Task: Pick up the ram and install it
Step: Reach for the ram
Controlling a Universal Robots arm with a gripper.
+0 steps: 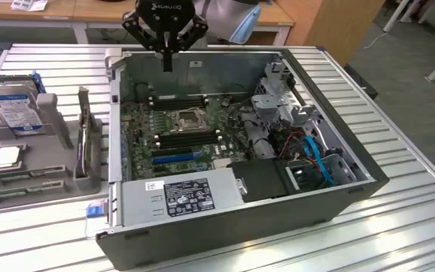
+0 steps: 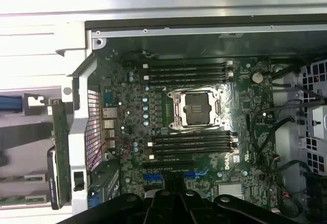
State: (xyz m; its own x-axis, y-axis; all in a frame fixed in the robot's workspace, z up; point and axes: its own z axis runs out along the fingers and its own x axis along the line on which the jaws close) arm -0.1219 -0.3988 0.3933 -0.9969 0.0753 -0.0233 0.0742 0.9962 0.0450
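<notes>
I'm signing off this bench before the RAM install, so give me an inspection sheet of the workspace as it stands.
Surface: ribbed metal table bearing an open grey computer case.
Job's things: green ram sticks lying in the grey holder tray at the exterior view's left; black motherboard slots look empty.
Clutter: blue-labelled hard drive and square silver CPU chip, both in the tray.
Grippers: black gripper shut, holding nothing, above the case's motherboard.
Cables: blue cable and black wires inside the case.
Surroundings: wooden desks behind the table.
</notes>
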